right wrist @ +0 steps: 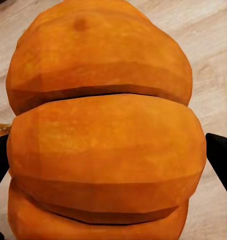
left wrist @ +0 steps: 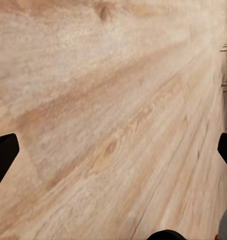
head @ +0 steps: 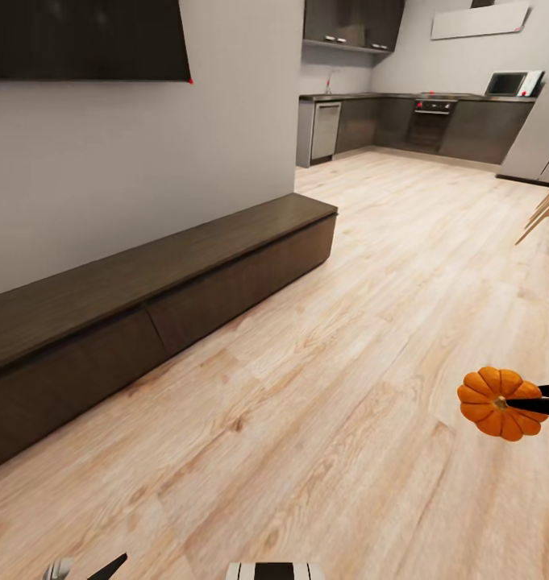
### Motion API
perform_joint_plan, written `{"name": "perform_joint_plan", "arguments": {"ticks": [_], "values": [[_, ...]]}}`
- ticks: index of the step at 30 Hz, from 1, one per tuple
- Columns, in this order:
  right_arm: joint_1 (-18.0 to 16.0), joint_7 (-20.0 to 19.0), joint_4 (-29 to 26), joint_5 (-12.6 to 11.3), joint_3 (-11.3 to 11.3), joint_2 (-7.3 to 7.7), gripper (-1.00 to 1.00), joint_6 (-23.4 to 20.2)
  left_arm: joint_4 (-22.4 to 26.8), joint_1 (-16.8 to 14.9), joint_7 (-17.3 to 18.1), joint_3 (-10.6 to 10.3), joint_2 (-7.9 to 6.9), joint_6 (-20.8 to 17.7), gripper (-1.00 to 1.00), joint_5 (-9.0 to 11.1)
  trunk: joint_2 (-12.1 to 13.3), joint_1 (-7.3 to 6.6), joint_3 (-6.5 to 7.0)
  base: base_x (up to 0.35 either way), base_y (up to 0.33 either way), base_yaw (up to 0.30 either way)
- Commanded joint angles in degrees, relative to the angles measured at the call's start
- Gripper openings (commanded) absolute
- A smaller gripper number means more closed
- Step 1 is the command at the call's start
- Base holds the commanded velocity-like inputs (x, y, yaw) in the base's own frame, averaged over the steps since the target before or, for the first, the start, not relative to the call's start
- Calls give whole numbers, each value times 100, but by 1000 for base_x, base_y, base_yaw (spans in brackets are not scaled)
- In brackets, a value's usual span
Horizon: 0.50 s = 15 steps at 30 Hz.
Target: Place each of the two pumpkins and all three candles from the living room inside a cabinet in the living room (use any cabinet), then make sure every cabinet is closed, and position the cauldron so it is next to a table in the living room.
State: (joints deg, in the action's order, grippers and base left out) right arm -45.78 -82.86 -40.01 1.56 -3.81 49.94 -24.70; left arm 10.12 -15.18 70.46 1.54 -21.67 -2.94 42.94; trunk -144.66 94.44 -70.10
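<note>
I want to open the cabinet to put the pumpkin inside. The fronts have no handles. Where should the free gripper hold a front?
The cabinet has flat fronts without knobs. The best hold is probably the top edge of a front, in the dark gap under the top board: come from the room side and hook it. The left gripper is open, and the right gripper holds the pumpkin.

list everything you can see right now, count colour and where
pumpkin: 1, bright orange, held above the floor at the head view's right
cabinet: 1, dark brown, low and long against the wall, fronts shut
tv: 1, black, on the wall above the cabinet
floor: light wood planks
kitchen units: dark grey, far end, with an oven and a microwave
right gripper: 1, black, closed on the pumpkin
left gripper: 1, black, fingers apart over bare floor
</note>
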Motion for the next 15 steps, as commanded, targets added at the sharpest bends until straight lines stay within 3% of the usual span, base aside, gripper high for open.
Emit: {"name": "perform_joint_plan", "arguments": {"ticks": [1, 15], "values": [[-2, -29, -3, 18, -10, -2, -100, -61, -3, -2, 20, 13, 1, -31, 100, -5, 0, -3, 18, 0, 0, 0], [-2, -28, -20, 86, 12, 13, -100, -78, -3, -2, 12, 13, 7, -38, 100, -5, 19, -39, 328, 0, 0, 0]]}}
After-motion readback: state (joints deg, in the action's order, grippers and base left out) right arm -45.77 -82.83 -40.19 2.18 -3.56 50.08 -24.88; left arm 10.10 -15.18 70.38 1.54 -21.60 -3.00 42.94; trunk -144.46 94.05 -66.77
